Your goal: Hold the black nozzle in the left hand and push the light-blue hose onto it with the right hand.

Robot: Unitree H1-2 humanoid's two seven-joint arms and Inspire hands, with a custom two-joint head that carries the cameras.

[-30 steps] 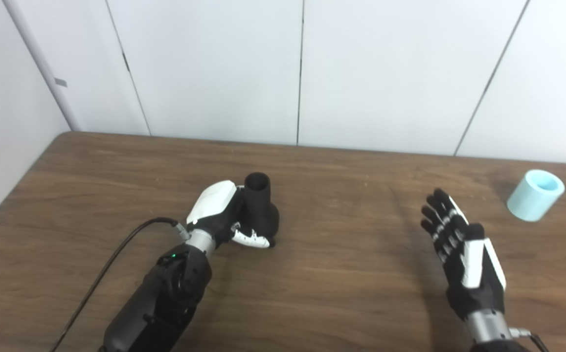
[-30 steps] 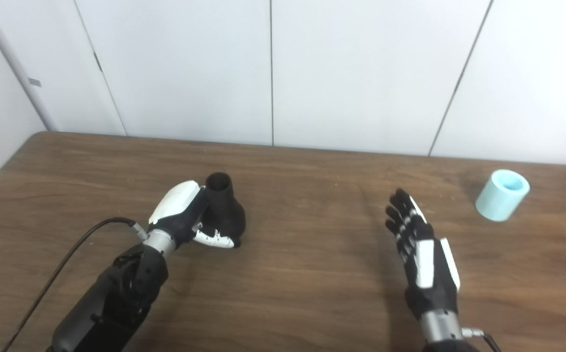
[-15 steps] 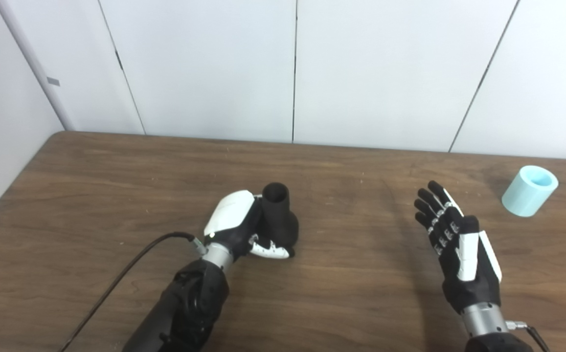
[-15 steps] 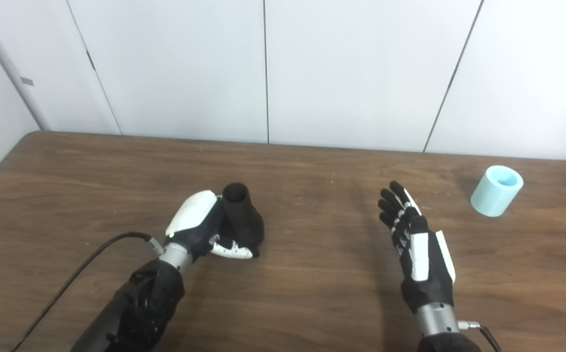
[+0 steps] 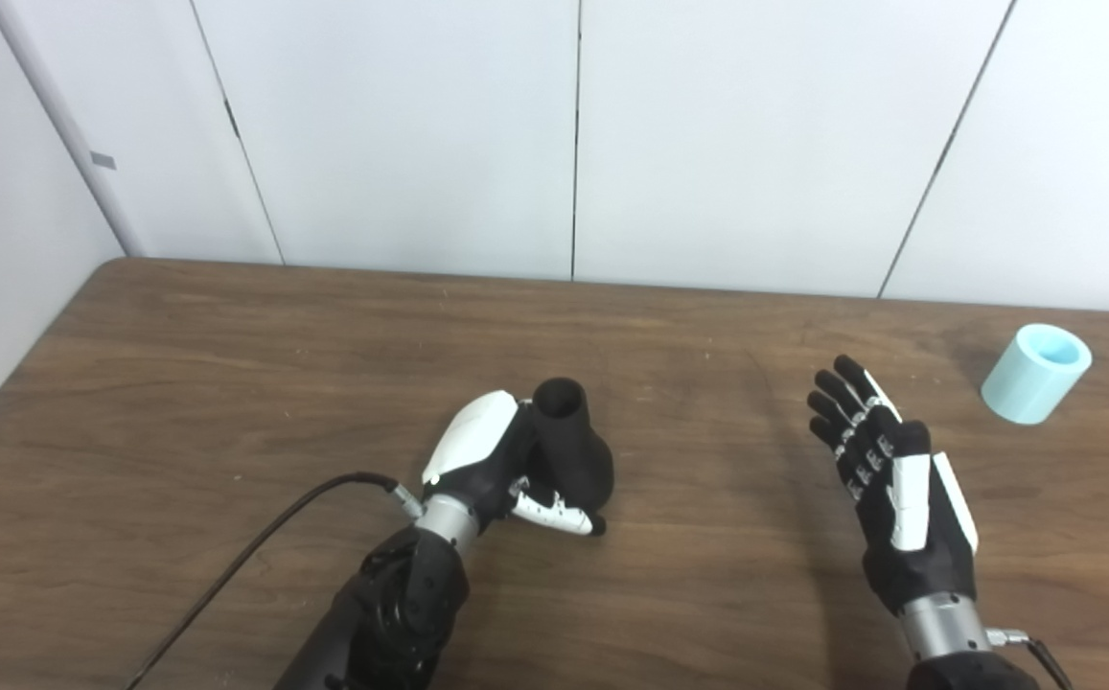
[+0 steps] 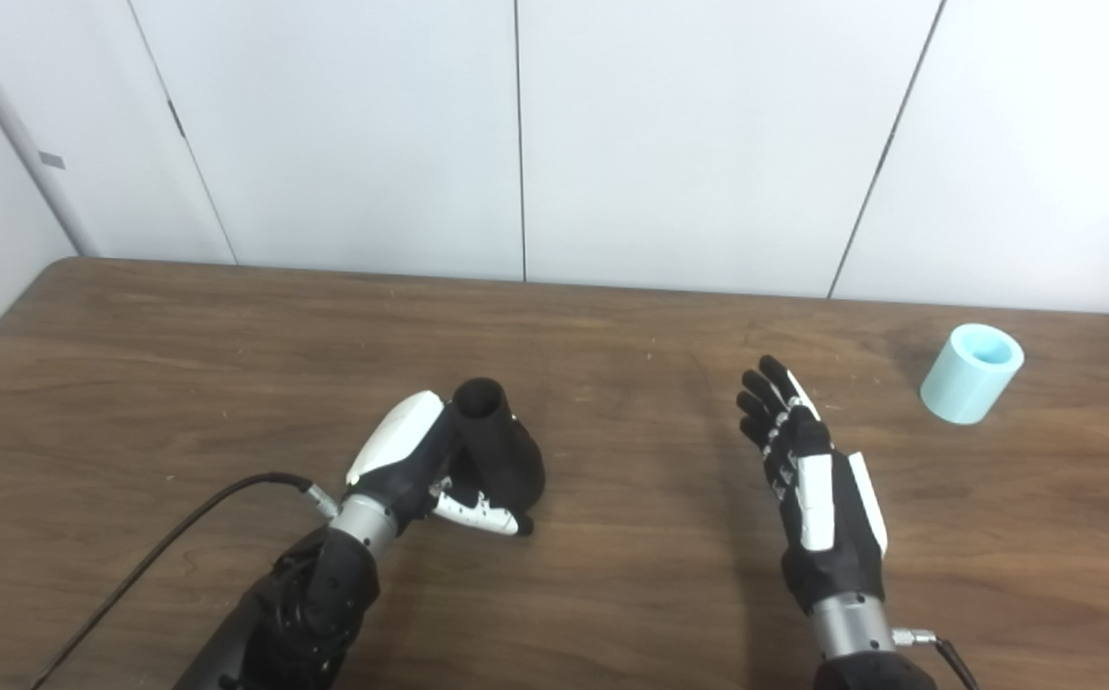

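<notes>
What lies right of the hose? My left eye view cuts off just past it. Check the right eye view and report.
Observer: Only bare table lies right of the hose. The right eye view shows a wider strip of it.
Operator: Report the right hand.
Observer: The right hand is open and holds nothing. From this angle, bare wood shows between it and the hose.
Operator: Confirm the nozzle grip.
Observer: The left hand is shut on the nozzle, wrapped round its wide end, with the mouth pointing up.
</notes>
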